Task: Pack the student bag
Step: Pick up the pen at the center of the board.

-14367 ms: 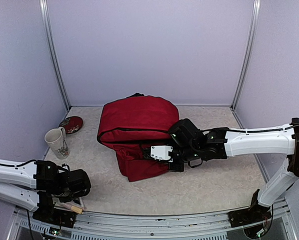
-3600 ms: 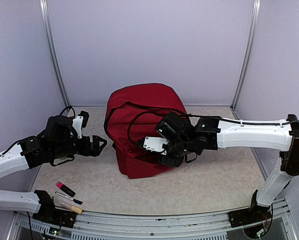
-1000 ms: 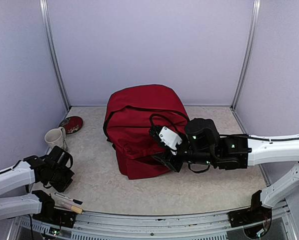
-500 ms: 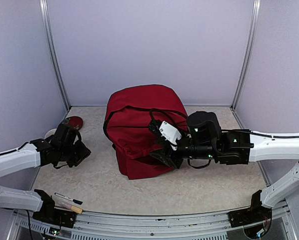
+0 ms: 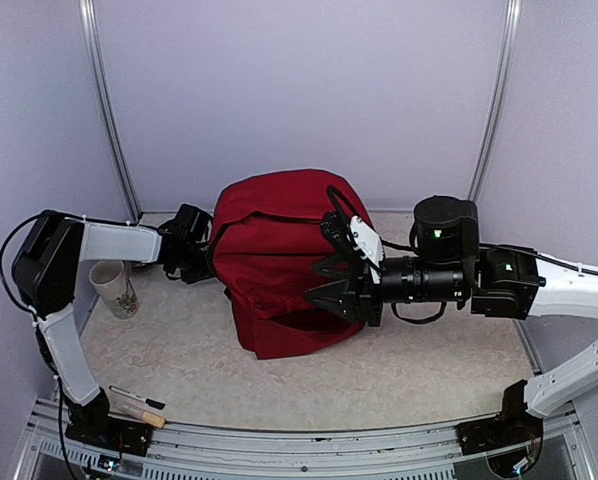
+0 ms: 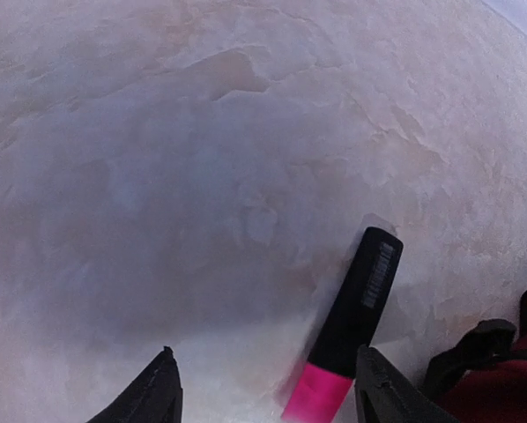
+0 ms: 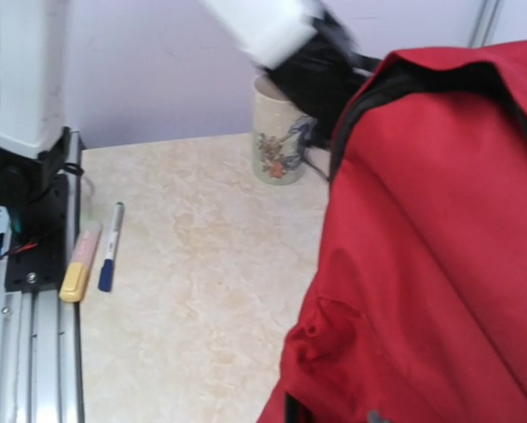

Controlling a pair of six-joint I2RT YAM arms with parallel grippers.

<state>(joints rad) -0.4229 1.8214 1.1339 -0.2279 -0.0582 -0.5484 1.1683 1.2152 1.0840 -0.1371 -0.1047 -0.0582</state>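
2 claws meet at the large dark red fabric backpack (image 5: 279, 255), which stands upright mid-bench toward the back wall. The right claw (image 5: 329, 280) is spread wide against the bag's front. The left claw (image 6: 263, 352) — also wide, holding nothing — hangs at the bag's left side, above a black-and-pink highlighter (image 6: 347, 330) lying on the pale marbled bench (image 5: 419, 370). A patterned cream mug (image 5: 114, 285) stands left; a blue-capped white marker (image 7: 111, 242) and a pink-and-yellow pen (image 7: 80, 263) lie at the front edge.
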